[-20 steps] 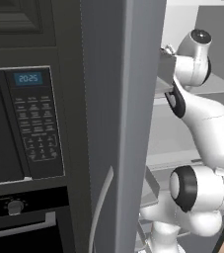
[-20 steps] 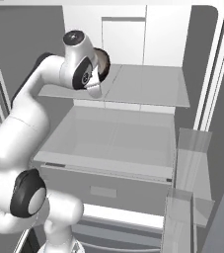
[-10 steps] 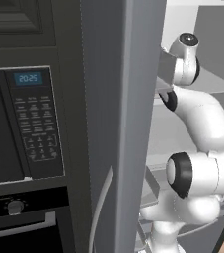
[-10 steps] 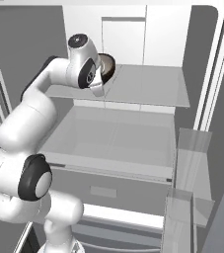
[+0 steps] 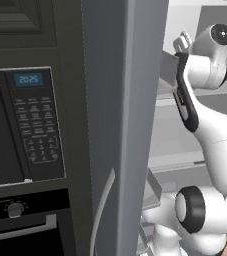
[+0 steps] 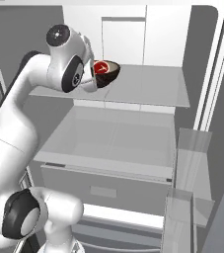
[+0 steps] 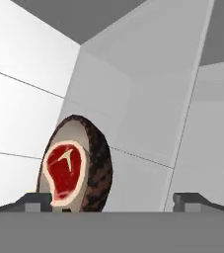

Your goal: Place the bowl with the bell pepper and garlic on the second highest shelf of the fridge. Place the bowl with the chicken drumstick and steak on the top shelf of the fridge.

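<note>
The brown bowl with the steak rests at the left of the fridge's top shelf. My gripper is at the bowl's left side, open. In the hand view the bowl stands just ahead of the open gripper, close to the left fingertip, with the steak facing me. The chicken drumstick is hidden. The second highest shelf lies bare below. The bowl with the bell pepper and garlic is out of view.
A wide drawer sits under the shelves and door bins stand at the right. The fridge's grey door rises beside a black microwave and oven.
The jaws have gone from shut to wide open and let go of the brown bowl. The arm's upper joint has risen, and the bowl now sits tilted on the top shelf.
</note>
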